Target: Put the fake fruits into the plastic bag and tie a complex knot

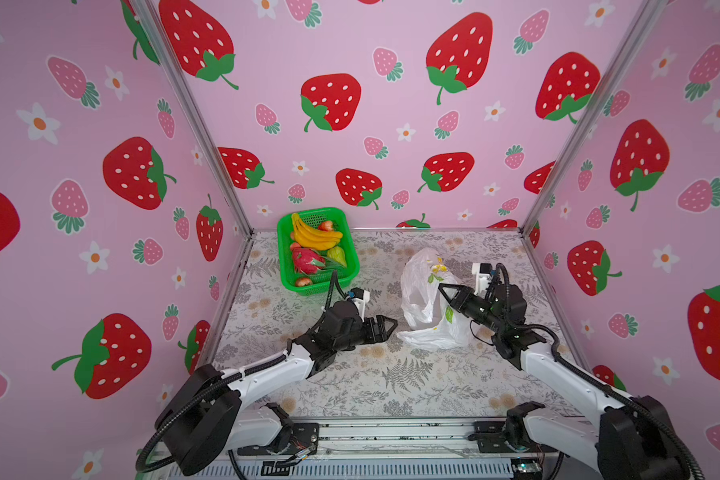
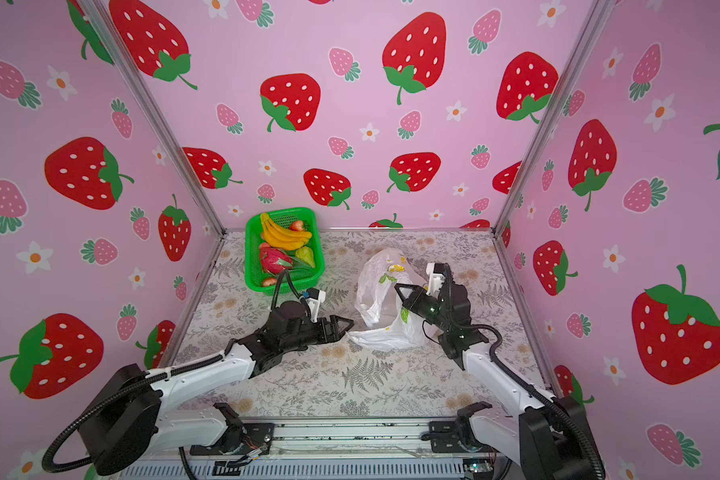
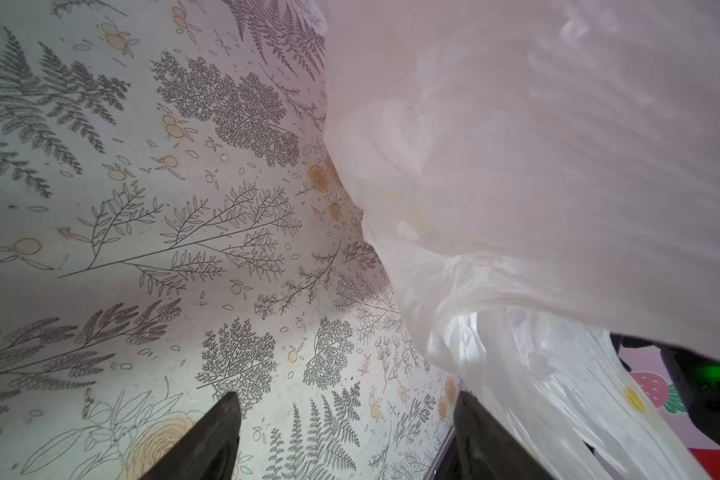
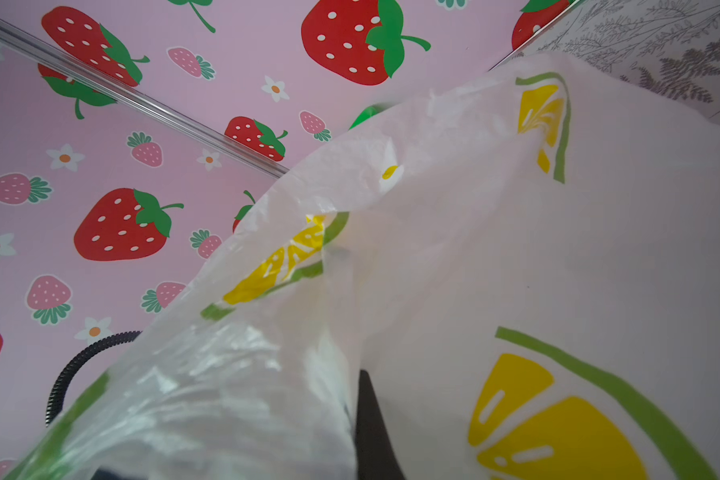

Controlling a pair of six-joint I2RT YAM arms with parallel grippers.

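Observation:
The fake fruits lie in a green basket at the back left: banana bunch, dragon fruit, green pear and small red ones. The plastic bag with its lemon print stands crumpled right of centre. My right gripper is shut on the bag's upper film and holds it up. My left gripper is open just left of the bag's low corner, with only table between its fingers; the bag brushes one finger. No knot shows.
The fern-printed tabletop is boxed in by pink strawberry walls with metal corner posts. The basket sits close to the back left corner, just behind my left wrist. A metal rail runs along the front edge.

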